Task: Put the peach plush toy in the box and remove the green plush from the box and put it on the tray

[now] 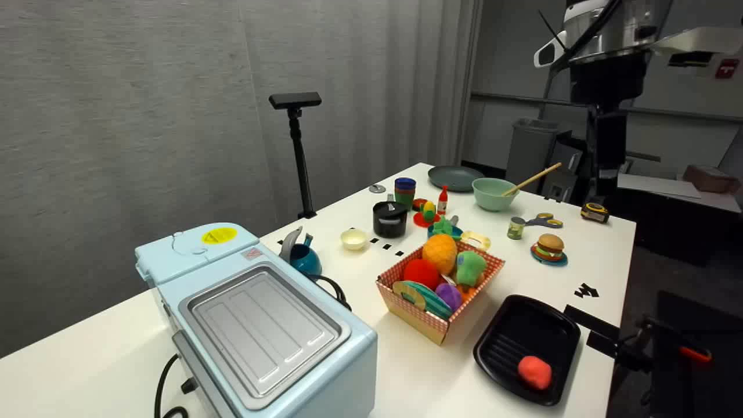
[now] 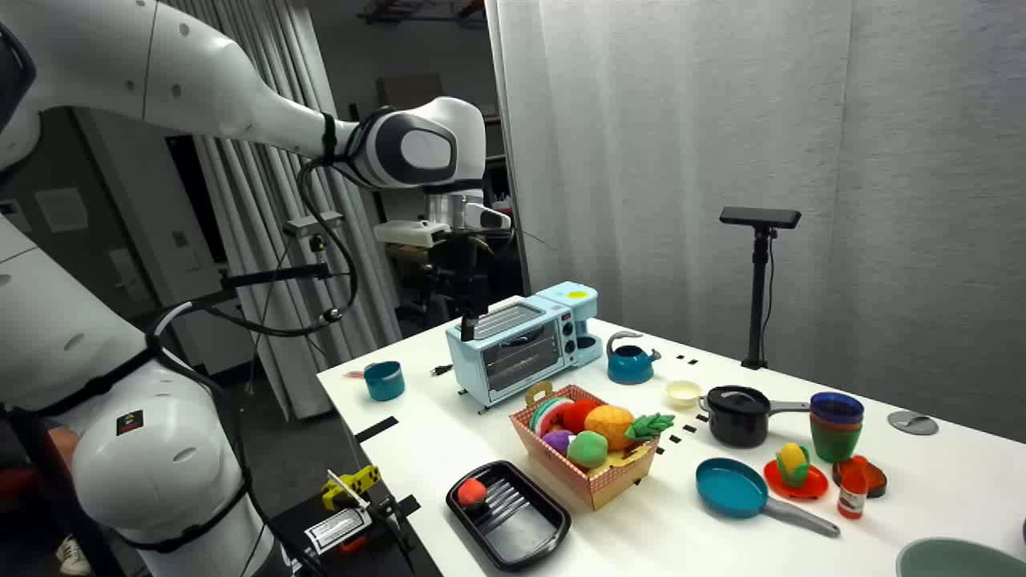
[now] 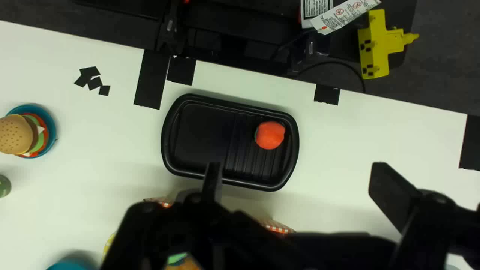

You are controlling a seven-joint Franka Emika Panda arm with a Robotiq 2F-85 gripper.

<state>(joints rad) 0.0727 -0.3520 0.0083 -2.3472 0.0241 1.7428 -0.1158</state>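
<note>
The claw (image 3: 296, 182) hangs with its jaws spread wide apart — the peach plush toy (image 3: 270, 135) sits on the ribbed end of the tray (image 3: 202, 135), the green plush (image 1: 470, 268) among other toys (image 1: 439, 253) in the box (image 1: 413, 316).

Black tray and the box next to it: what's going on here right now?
The robot arm is handling nothing at this moment: its hand is open and empty, raised above the table. The peach plush toy lies on the tray, while the green plush sits in the box. So neither half of the swap is done yet.
</note>
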